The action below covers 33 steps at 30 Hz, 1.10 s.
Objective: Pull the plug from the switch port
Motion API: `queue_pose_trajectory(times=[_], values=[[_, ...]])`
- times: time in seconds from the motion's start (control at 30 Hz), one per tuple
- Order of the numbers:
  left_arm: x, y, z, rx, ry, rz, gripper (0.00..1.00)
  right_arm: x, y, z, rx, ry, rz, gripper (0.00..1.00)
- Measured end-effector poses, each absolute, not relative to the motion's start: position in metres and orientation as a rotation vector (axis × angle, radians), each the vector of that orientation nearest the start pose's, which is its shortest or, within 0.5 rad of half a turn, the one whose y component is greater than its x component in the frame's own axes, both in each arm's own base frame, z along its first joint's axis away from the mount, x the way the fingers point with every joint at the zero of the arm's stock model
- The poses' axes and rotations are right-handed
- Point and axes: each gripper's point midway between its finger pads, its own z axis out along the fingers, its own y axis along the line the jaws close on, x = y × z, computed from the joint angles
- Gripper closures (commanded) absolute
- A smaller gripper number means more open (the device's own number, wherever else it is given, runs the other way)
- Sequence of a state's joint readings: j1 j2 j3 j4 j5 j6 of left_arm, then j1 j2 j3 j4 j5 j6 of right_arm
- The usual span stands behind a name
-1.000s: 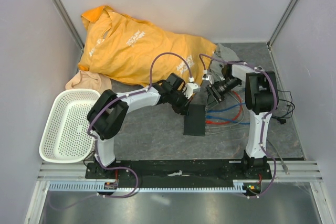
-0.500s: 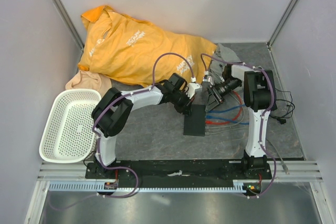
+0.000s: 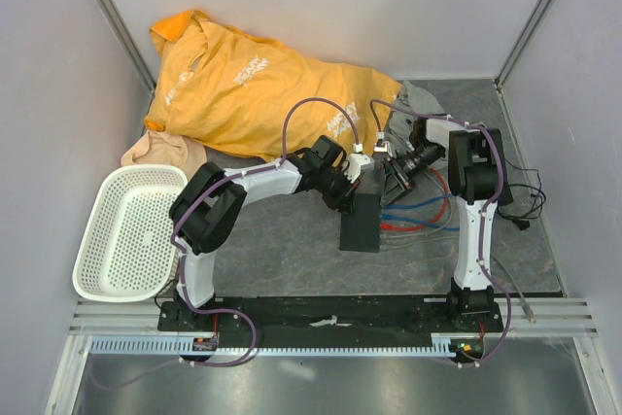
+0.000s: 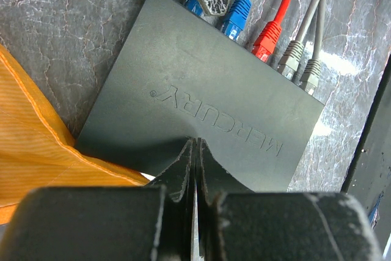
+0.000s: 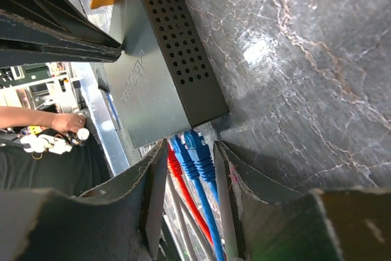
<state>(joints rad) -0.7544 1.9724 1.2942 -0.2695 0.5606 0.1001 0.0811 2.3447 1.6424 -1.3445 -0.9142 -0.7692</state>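
Note:
The switch [image 3: 362, 223] is a flat black box marked MERCURY [image 4: 201, 96], lying on the grey mat. Blue, red and grey plugs sit in its port edge: two blue plugs [image 4: 239, 13], a red plug [image 4: 267, 38] and grey plugs [image 4: 293, 56]. My left gripper [image 4: 195, 142] is shut and empty, its tips resting on the switch's top near the edge opposite the ports [image 3: 345, 196]. My right gripper [image 5: 190, 146] is open and straddles the two blue plugs [image 5: 198, 151] just behind the port edge [image 3: 392, 174]. The red plug [image 5: 173, 166] lies against the inside of its left finger.
Blue, red and grey cables [image 3: 418, 211] trail right from the switch. An orange shirt [image 3: 253, 85] lies behind it and reaches close to its edge [image 4: 36, 139]. A white perforated basket [image 3: 126, 230] stands at the left, with a beige cloth [image 3: 160, 151] behind it. Thin black wires [image 3: 530, 206] lie at the far right.
The right gripper's jaws have narrowed around the blue plugs, and that gripper has turned slightly. The left gripper stays shut on top of the switch.

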Motion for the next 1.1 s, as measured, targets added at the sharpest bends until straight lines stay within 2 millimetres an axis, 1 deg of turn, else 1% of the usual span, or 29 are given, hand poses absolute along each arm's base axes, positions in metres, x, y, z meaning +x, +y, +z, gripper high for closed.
queue_pose_trajectory(times=[0.23, 0.4, 0.7, 0.83, 0.93, 1.1], values=[[0.2659, -0.373, 0.0427, 1.285, 2.231, -0.963, 0.99, 0.301, 0.1452, 0.0203, -0.826, 2.768, 1.535, 0.6], [0.266, -0.373, 0.0426, 1.286, 2.23, -0.963, 0.98, 0.3021, 0.1442, 0.0185, -0.809, 2.789, 1.517, 0.66], [0.2661, -0.373, 0.0427, 1.287, 2.228, -0.963, 0.99, 0.3036, 0.143, 0.0156, -0.79, 2.82, 1.487, 0.73], [0.2662, -0.373, 0.0426, 1.292, 2.224, -0.961, 0.99, 0.3038, 0.1428, 0.0152, -0.791, 2.821, 1.484, 0.78], [0.2662, -0.373, 0.0426, 1.294, 2.223, -0.961, 0.99, 0.3039, 0.1427, 0.0151, -0.792, 2.821, 1.482, 0.84], [0.2662, -0.373, 0.0426, 1.294, 2.223, -0.961, 0.98, 0.3042, 0.1426, 0.015, -0.792, 2.822, 1.48, 0.9]])
